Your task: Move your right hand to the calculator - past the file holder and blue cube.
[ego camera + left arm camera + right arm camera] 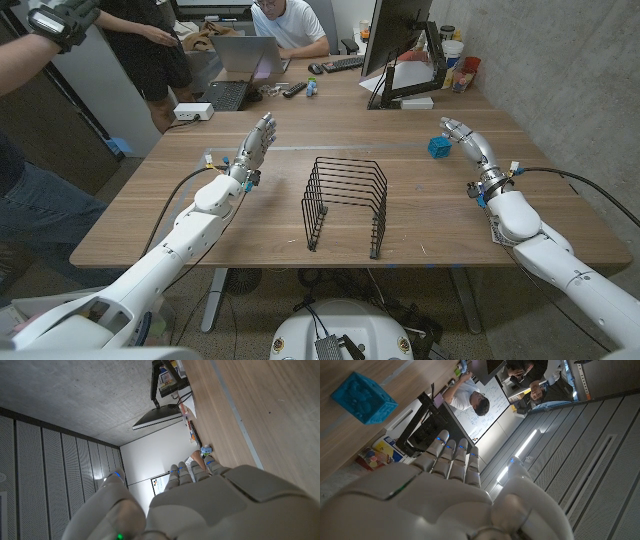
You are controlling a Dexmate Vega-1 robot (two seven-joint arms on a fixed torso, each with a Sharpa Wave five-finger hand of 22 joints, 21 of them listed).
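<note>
Right hand point(462, 133): stood above the tabletop point(250, 215) well to the right of the file holder point(345, 204), fingers point(451, 455) extended side by side and holding nothing.
Blue cube point(438, 147): sat on the tabletop just beside the right hand, right of and beyond the file holder; the right wrist view showed it point(364, 398) apart from the fingertips.
File holder: black wire rack, upright at the middle of the tabletop, between the 2 arms.
Left hand point(256, 142): raised left of the file holder, fingers straight and apart, gripping nothing.
Calculator: could not be made out among the clutter beyond the file holder.
Monitor point(396, 45): stood beyond the file holder, at the far right.
Person point(290, 22): seated at a laptop point(244, 55) beyond the file holder.
</note>
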